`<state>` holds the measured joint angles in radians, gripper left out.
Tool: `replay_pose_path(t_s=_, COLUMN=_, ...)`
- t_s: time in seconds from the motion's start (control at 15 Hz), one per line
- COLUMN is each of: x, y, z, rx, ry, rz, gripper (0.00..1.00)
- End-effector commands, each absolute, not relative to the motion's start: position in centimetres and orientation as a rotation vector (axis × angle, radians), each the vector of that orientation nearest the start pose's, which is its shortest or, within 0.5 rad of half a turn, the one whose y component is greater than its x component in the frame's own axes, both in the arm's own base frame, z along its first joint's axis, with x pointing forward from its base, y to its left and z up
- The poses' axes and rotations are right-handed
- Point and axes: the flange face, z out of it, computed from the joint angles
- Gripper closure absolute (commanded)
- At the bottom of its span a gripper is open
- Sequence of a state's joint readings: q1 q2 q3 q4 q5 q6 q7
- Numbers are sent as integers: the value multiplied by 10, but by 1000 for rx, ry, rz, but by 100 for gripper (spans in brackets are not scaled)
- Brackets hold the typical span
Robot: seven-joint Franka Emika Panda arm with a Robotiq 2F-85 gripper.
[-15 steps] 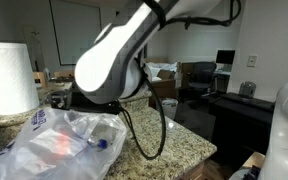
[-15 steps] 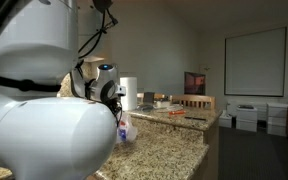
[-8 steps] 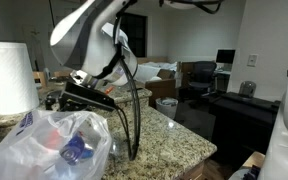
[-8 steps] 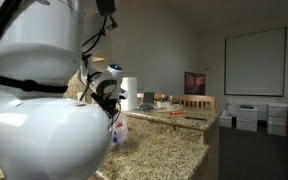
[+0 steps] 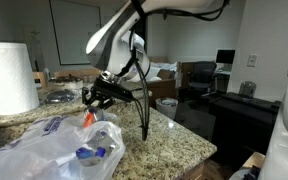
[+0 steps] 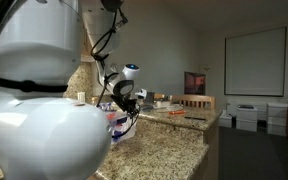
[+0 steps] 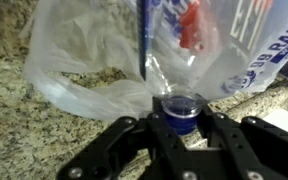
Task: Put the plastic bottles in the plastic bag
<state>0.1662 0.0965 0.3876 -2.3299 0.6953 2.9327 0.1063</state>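
Pincer [image 7: 181, 120] clamped on the blue cap of a plastic bottle [image 7: 179, 55], which hangs just above the plastic bag [image 7: 74, 50] lying on the counter [image 7: 24, 130]. I judge the bottle light, slick and crushable, so the rigid cap is my firmest hold.

Crinkly see-through white plastic bag [image 5: 44, 150] with blue print lies slumped on the speckled tabletop [image 5: 174, 140]. One clear bottle [image 7: 172, 82] is pinched at its blue cap by the hand [image 7: 181, 118], body pointing down at the bag's rumpled edge; unclear if it's inside. Second bottle [image 5: 90, 155], blue cap, lies inside the bag, red and blue label bits showing through.
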Motion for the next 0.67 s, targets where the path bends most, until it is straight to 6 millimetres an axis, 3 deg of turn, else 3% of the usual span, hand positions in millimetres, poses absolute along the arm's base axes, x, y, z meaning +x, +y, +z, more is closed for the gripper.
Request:
replay_pose_path(t_s=0.0, x=469, y=262, z=365, rx=-2595, ry=205, rz=-571, gripper=91)
replay_pose_path(t_s=0.4, x=446, y=297, z=362, rx=-2581, ry=66, rz=-713, gripper=91)
replay_pose_path(t_s=0.6, x=433, y=298, z=349, rx=-2577, ry=4, rz=-835, gripper=91)
